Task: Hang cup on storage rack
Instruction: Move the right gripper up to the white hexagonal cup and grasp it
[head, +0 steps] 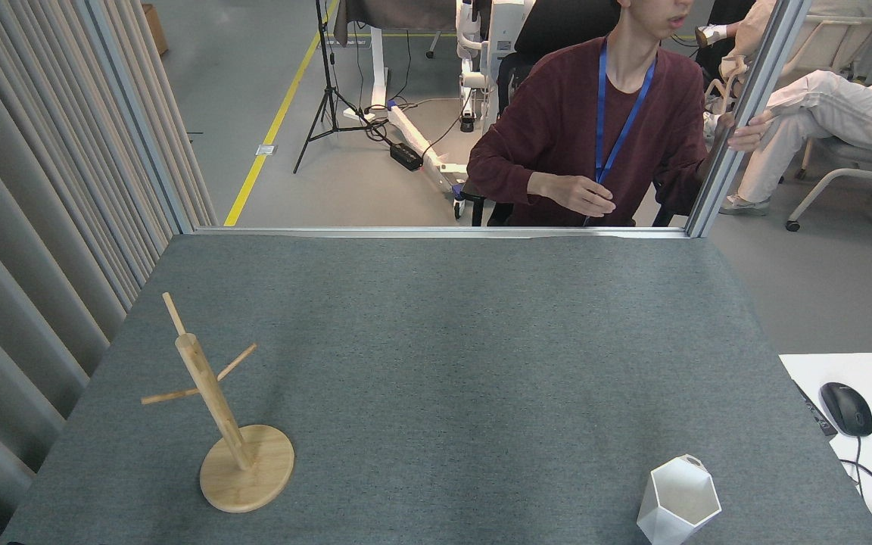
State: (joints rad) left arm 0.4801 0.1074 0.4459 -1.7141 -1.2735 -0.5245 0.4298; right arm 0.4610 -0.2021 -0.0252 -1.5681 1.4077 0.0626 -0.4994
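Note:
A white faceted cup (678, 501) stands upright near the table's front right corner, its small loop handle at the far rim. The bamboo storage rack (213, 409) stands at the front left on a round disc base, with a slim post and three thin angled pegs, all bare. Cup and rack are far apart across the grey table (436, 356). Neither of my grippers nor any part of my arms shows in the head view.
A person in a dark red top (595, 129) sits just beyond the table's far edge, one hand on the metal frame post (746, 113). Grey curtain panels (35, 227) line the left side. A white desk with a black mouse (846, 409) sits right of the table.

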